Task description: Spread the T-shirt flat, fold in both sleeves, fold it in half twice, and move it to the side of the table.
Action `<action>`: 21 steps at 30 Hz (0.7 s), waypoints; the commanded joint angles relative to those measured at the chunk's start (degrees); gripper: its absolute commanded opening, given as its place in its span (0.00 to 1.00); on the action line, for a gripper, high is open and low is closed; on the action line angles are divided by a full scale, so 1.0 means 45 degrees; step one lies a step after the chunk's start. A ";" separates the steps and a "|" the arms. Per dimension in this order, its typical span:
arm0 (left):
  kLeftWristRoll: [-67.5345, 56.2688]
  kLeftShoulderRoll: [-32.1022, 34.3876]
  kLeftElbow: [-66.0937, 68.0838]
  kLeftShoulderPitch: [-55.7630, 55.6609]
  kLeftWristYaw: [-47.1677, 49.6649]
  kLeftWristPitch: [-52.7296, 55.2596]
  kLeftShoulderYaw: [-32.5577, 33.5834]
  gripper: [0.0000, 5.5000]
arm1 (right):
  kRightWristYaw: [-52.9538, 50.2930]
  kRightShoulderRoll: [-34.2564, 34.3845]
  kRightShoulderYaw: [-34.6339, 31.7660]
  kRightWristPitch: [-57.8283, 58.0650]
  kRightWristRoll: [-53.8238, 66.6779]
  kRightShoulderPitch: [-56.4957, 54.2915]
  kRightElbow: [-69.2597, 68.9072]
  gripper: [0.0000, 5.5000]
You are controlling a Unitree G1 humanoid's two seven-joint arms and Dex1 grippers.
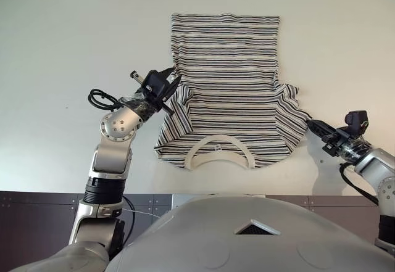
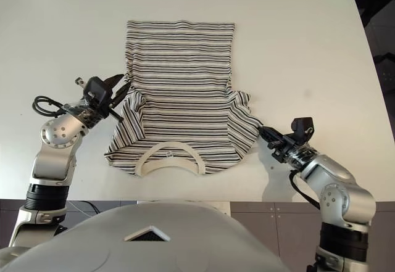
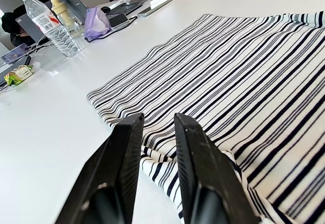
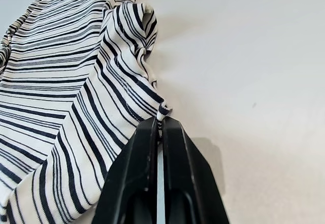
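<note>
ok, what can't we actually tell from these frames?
- Right wrist view: how much of the T-shirt sleeve is pinched. It is hidden inside the shut right gripper.
- Left wrist view: whether the open left gripper touches the cloth. Its tips cover the contact.
- Head views: the shirt's lower layer, covered by the top layer.
- Left wrist view: what the green packet is. It is too small.

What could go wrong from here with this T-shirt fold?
The right fingers pinch only the tip of the right sleeve of the T-shirt, so it may slip free. The open left fingers sit at the bunched left sleeve and might grab extra layers, dragging the shirt askew.
</note>
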 commanded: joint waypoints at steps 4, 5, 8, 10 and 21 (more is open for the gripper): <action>-0.0037 0.0060 -0.0631 0.0071 0.0250 0.0381 0.0419 0.20 | 0.1087 -0.0742 -0.0002 -0.1275 -0.0417 -0.0372 -0.1214 0.02; 0.0003 0.0054 -0.0666 0.0041 0.0261 0.0418 0.0410 0.20 | 0.1223 -0.0825 0.0188 -0.1425 -0.0569 -0.0234 -0.1509 0.02; 0.0086 0.0048 -0.0782 0.0050 0.0291 0.0494 0.0357 0.20 | 0.1411 -0.1010 0.1085 -0.1739 -0.0975 -0.0004 -0.3110 0.02; 0.0142 0.0046 -0.0863 0.0108 0.0304 0.0532 0.0251 0.20 | 0.1520 -0.1187 0.1981 -0.2043 -0.1624 0.0062 -0.3814 0.02; 0.0396 0.0154 -0.0840 -0.0361 -0.0019 0.0663 -0.0487 0.20 | 0.1079 -0.1168 0.5077 -0.2547 -0.3978 -0.0417 -0.4044 0.02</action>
